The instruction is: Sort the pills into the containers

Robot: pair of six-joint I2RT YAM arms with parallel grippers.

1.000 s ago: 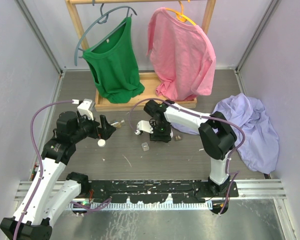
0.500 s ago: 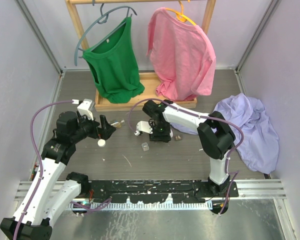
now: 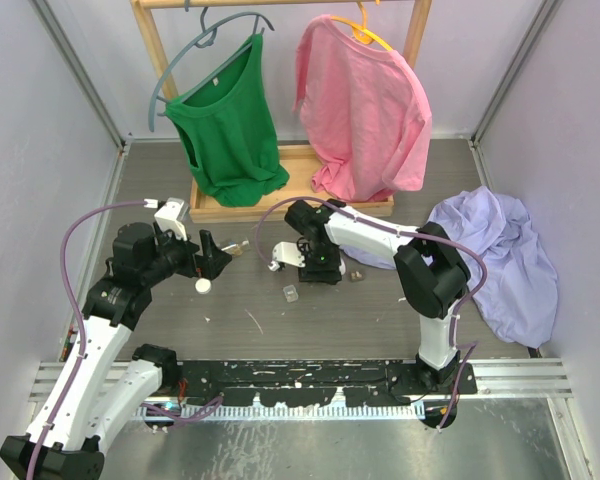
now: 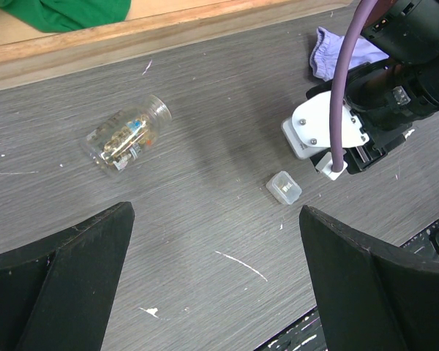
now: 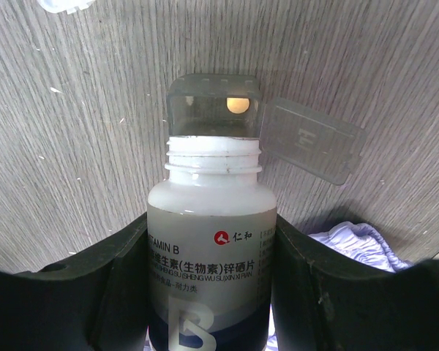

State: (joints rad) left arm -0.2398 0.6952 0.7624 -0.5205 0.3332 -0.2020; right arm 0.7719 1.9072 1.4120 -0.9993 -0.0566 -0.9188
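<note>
Right jaws: the right gripper [image 5: 211, 245] squeezes a white plastic pill bottle [image 5: 211, 212] with a blue label, one dark finger on each side. The cap is off.
Left jaws: the left gripper [image 4: 216, 289] is spread wide and grips nothing. It hangs well apart from the bottle.
What changed: almost nothing. Both grippers and all the little things sit just where they were a second ago.
What that means: I think the pour is on hold or going very slowly. Other tubs seem to hold pills too, so the sorting is likely well under way.
Tub being filled: a small clear square plastic tub [image 5: 214, 110] sits right at the bottle's mouth. Its flip lid [image 5: 311, 140] hangs open to one side. One round pale yellow pill [image 5: 237, 105] lies inside.
Second tub: another tiny clear tub [image 4: 284, 188], lid shut, lies near the bottle on the left gripper's side.
Dark tub: a tiny brownish tub [image 3: 356, 275] lies near the bottle on its other side.
Jar: a clear round jar [image 4: 126, 137] full of mixed pills lies on its side, farther from the bottle than the second tub.
</note>
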